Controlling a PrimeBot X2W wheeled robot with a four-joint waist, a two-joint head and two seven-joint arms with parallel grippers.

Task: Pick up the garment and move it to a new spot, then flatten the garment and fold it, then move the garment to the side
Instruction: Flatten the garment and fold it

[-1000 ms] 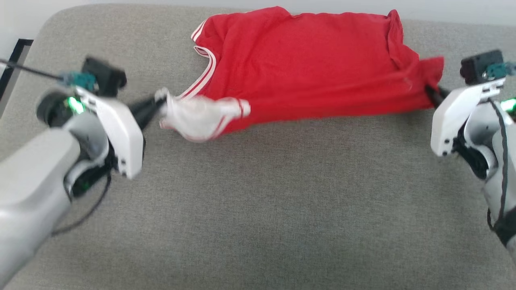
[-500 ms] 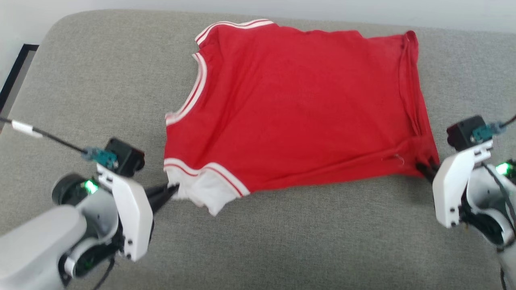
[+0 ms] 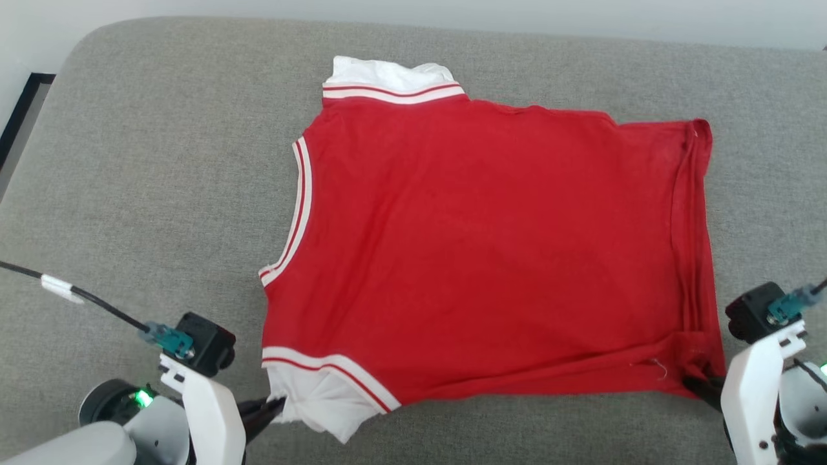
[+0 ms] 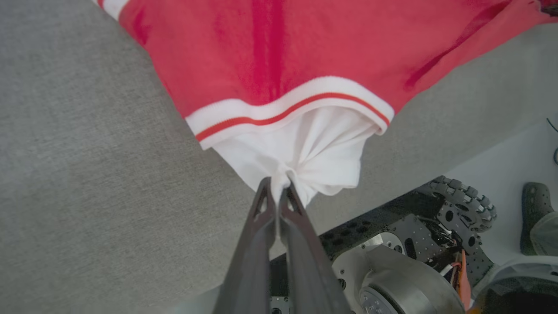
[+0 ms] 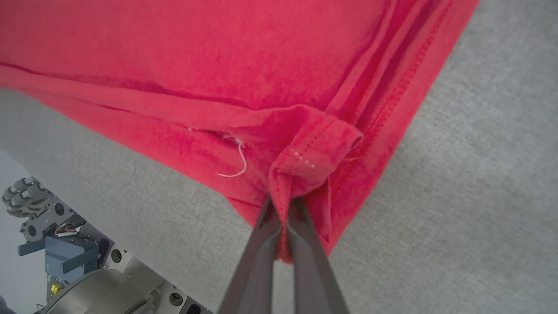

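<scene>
The garment (image 3: 491, 258), a red shirt with white sleeves and red-white striped trim, lies spread on the grey cushion (image 3: 161, 161) with its plain side up. My left gripper (image 3: 274, 408) is shut on the near white sleeve (image 3: 320, 407) at the lower left. In the left wrist view the left gripper (image 4: 277, 185) pinches the bunched white sleeve (image 4: 314, 148). My right gripper (image 3: 701, 386) is shut on the near red hem corner at the lower right. In the right wrist view the right gripper (image 5: 281, 200) clamps that folded hem corner (image 5: 314, 152). The far white sleeve (image 3: 387, 74) lies at the top.
The grey cushion's near edge runs close under both grippers; past it the robot's wheeled base (image 4: 414, 244) shows above the pale floor. A dark frame (image 3: 19, 110) stands at the far left beyond the cushion. A cable (image 3: 77, 297) trails from the left wrist.
Both grippers have pulled the garment toward the near edge, and it has gone from bunched and lifted to spread flat. The far white sleeve has come into view.
</scene>
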